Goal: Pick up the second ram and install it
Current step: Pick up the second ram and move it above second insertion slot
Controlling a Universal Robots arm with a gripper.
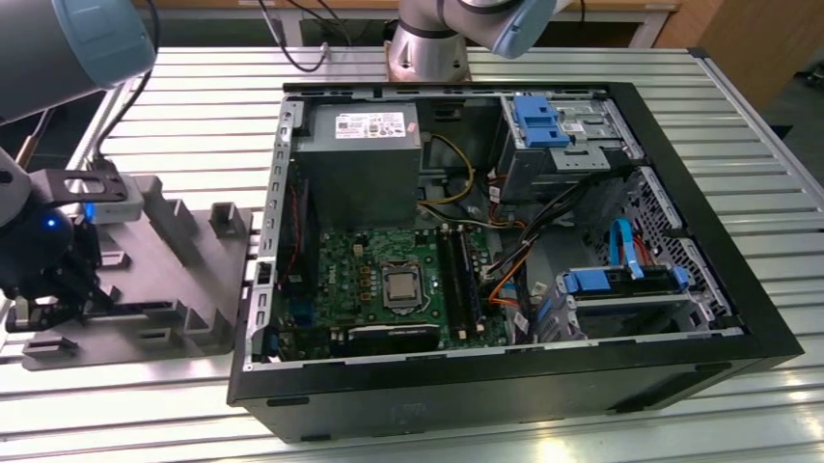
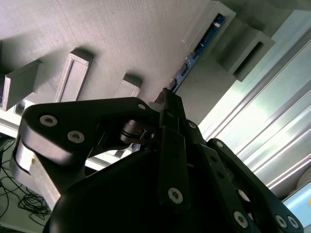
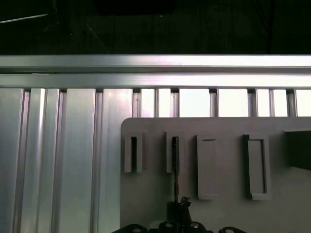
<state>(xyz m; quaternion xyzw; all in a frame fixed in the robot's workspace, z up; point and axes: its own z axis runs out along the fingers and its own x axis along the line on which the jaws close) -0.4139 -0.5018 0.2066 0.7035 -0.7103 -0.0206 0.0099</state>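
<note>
Arm parked over the grey tray (image 1: 174,289), which lies on the slatted aluminium table (image 1: 193,125) near its edge at the exterior view's left, right beside the open computer case (image 1: 515,395) at mid-table. I see the gripper (image 1: 58,299) down at the tray's outer part. In the second wrist view the gripper (image 2: 167,99) has its fingers (image 2: 172,145) drawn together with no gap visible, pinched on the near end of the second ram (image 2: 199,48). The stick stands on its long edge and runs away from the fingertips along the tray (image 2: 121,39), between upright posts. In the first wrist view the second ram (image 3: 175,165) reads as a thin dark line seated in the second slot from the tray's rounded corner, close to the tray (image 3: 228,213) edge that faces the table (image 3: 73,145) rim, with the gripper (image 3: 181,206) at its near end. The stick is in the tray, gripped. Case side is off and the motherboard (image 1: 373,260) is exposed, its long black slots (image 1: 460,280) beside the processor socket.
</note>
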